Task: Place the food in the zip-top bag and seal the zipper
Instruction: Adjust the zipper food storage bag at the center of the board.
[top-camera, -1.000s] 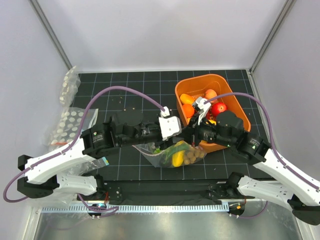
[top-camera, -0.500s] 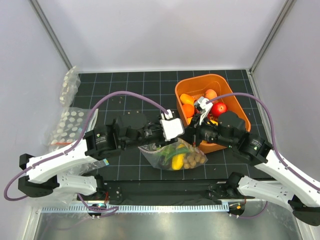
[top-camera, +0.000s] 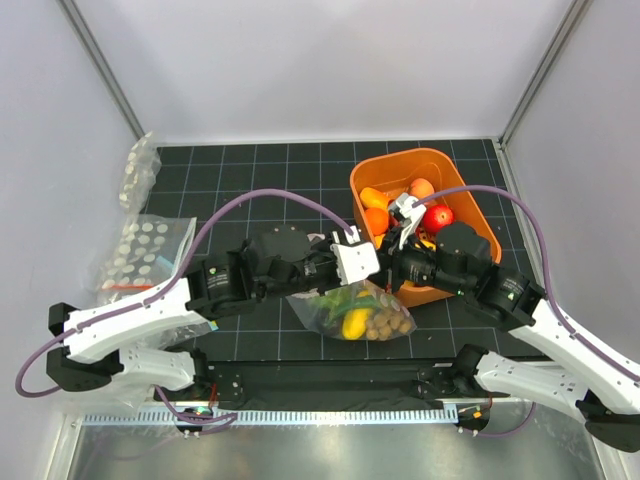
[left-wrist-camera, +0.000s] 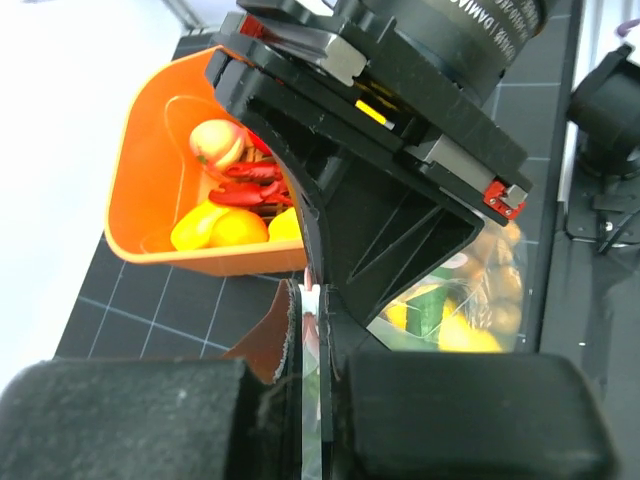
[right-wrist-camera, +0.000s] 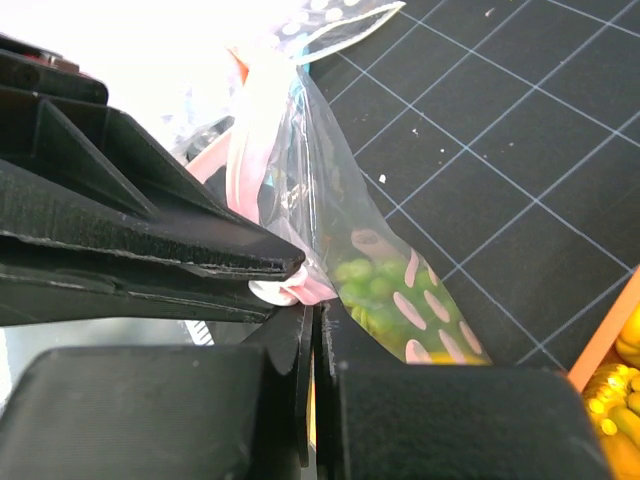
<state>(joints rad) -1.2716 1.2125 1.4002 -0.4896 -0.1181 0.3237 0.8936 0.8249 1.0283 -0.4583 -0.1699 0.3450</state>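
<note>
Both claws meet nose to nose at centre frame. The left gripper is squeezed shut on the thin pink zipper, and the right gripper is clamped tight on the same strip. The zip-top bag sits just below them, lower centre, with food inside. More fruit is in the orange tub, upper right.

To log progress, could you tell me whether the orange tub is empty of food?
No, the top view shows an orange fruit and a red fruit lying inside the orange tub.
</note>
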